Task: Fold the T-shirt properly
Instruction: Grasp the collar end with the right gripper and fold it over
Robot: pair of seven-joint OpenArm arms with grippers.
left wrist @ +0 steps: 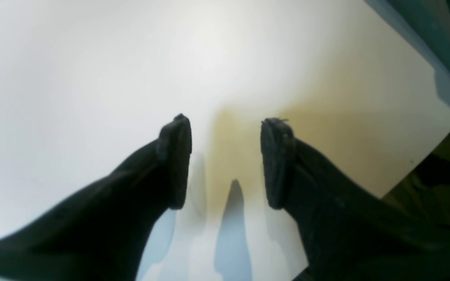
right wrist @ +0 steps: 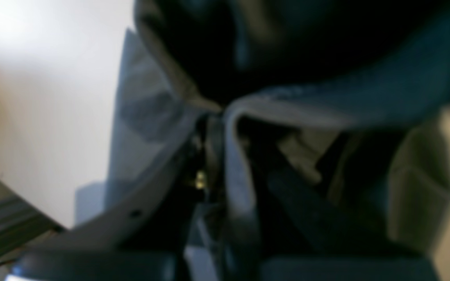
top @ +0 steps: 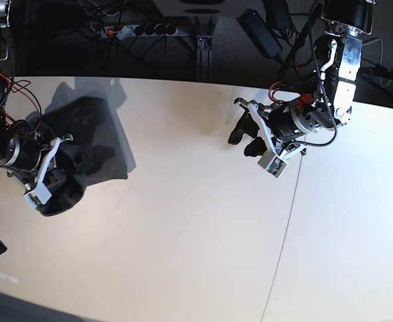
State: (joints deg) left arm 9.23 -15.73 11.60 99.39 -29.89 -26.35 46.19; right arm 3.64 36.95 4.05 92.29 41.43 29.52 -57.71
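Note:
The dark T-shirt (top: pixel 92 137) lies bunched at the table's left side, part spread flat and part gathered into a lump. My right gripper (top: pixel 57 180) is in that lump. In the right wrist view, blurred folds of the T-shirt (right wrist: pixel 326 101) fill the frame and the right gripper (right wrist: pixel 214 121) is shut on a pinch of it. My left gripper (top: pixel 246 138) hovers over the bare table at the back right, far from the shirt. Its black fingers (left wrist: pixel 176 156) stand wide apart with nothing between them, so the left gripper (left wrist: pixel 227 121) is open.
The white table (top: pixel 183 235) has a thin seam (top: pixel 287 221) running front to back on the right. A power strip (top: pixel 139 30) and cables lie beyond the back edge. A table edge (left wrist: pixel 424 156) shows in the left wrist view, with a dark shape (left wrist: pixel 440 31) at top right.

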